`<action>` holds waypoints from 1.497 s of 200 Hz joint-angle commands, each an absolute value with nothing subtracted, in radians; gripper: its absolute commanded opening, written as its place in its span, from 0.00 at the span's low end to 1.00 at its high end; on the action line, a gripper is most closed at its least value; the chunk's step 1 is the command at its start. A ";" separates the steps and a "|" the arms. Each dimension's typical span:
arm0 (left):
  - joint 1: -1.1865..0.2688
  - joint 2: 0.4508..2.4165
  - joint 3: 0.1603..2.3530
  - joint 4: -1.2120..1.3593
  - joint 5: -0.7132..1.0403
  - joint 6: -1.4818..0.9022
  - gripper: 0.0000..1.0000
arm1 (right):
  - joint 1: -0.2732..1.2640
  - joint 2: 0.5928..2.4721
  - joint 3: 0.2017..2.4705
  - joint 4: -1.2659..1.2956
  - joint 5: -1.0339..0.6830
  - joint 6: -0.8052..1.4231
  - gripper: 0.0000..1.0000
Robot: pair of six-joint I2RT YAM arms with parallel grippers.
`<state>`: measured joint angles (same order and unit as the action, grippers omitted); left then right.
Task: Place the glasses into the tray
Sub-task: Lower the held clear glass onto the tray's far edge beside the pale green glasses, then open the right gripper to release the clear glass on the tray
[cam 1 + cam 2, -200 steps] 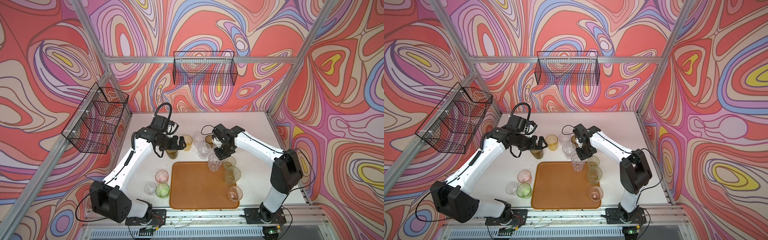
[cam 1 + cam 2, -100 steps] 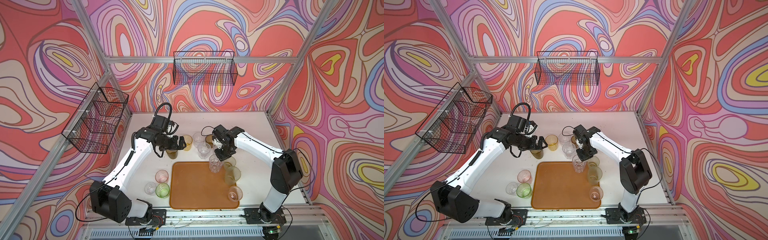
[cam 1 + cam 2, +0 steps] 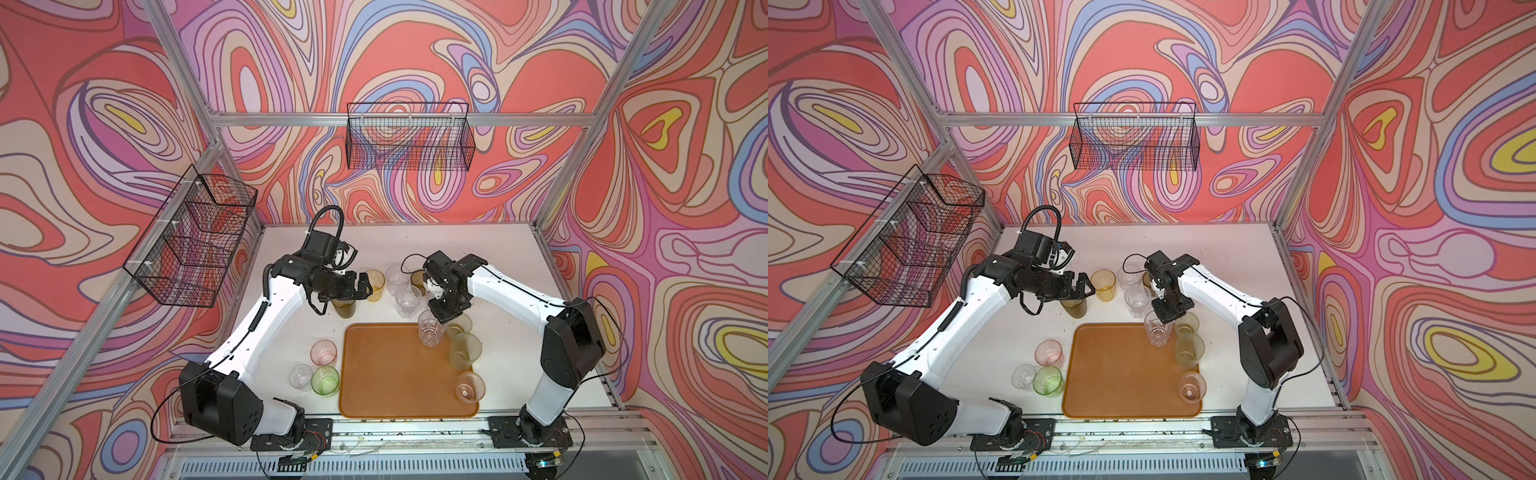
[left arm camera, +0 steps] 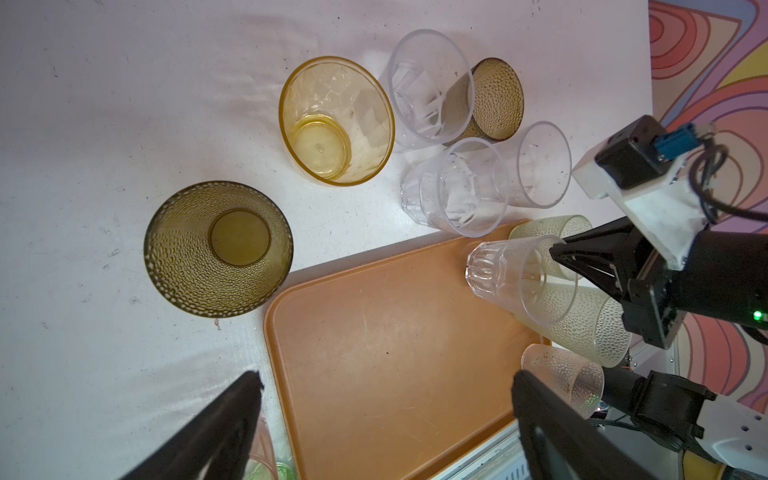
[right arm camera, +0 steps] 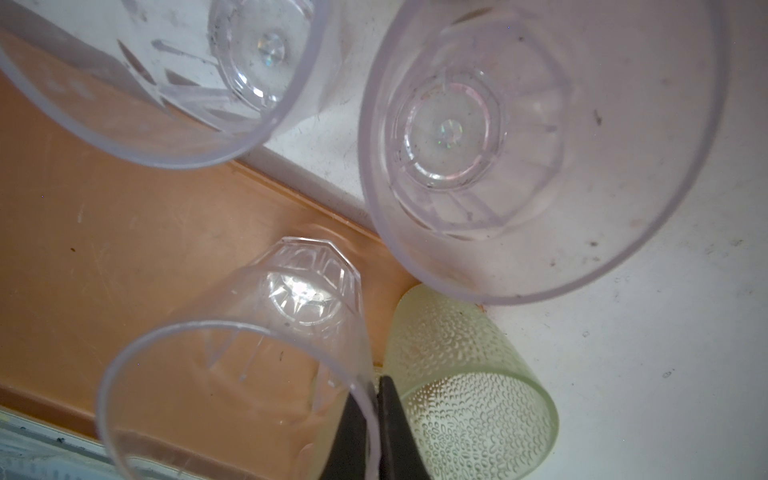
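Clear faceted tumbler (image 3: pixel 430 330) is clamped at its rim by the right gripper (image 3: pixel 441 319), upright at one o'clock over the tray (image 3: pixel 390 374).

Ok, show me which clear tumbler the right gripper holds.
The clear faceted tumbler at the tray's far corner: right gripper pinches its rim; other clear tumblers stand free.

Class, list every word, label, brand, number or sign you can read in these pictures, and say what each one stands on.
None: no readable text shows on the glasses, the tray or the wire baskets.
One green indicator light glows, without any lettering.
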<state>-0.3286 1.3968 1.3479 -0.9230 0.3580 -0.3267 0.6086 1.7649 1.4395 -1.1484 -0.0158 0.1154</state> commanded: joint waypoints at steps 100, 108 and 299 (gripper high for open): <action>-0.334 1.379 1.341 -0.924 0.356 -0.333 0.97 | 0.618 1.736 1.413 -1.147 -0.014 0.101 0.00; -0.334 1.378 1.341 -0.925 0.354 -0.333 0.97 | 0.618 1.740 1.414 -1.146 -0.007 0.101 0.00; -0.334 1.373 1.337 -0.927 0.348 -0.328 0.97 | 0.618 1.818 1.482 -1.132 0.031 0.114 0.09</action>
